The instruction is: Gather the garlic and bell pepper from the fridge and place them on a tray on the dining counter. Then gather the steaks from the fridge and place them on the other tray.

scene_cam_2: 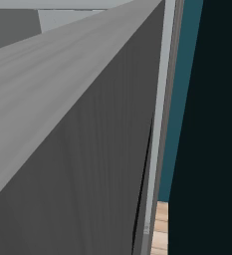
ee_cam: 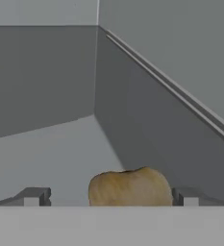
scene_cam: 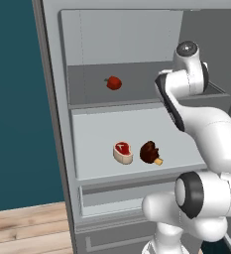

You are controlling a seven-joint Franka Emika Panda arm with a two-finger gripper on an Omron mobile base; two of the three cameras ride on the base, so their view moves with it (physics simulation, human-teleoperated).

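The fridge [scene_cam: 57, 124] stands open. A red bell pepper [scene_cam: 114, 83] lies on its upper shelf. On the shelf below lie two steaks, a raw red one [scene_cam: 123, 152] and a dark brown one [scene_cam: 150, 152]. My arm reaches into the upper right of the fridge. In the hand view the tan garlic [ee_cam: 130, 187] sits on a grey shelf in a back corner, close in front of my gripper [ee_cam: 111, 198]. The gripper is open; its fingertips [ee_cam: 34, 197] stand wide on either side of the bulb, the right one up against it, the left one apart. The trays and the dining counter are out of view.
The fridge's side wall [ee_cam: 171, 125] and back wall [ee_cam: 41, 77] close in around the garlic. A broad brushed grey panel [scene_cam_2: 62, 149] stands close to the right base camera. Wooden floor [scene_cam: 23, 228] and a teal wall [scene_cam: 13, 99] lie left of the fridge.
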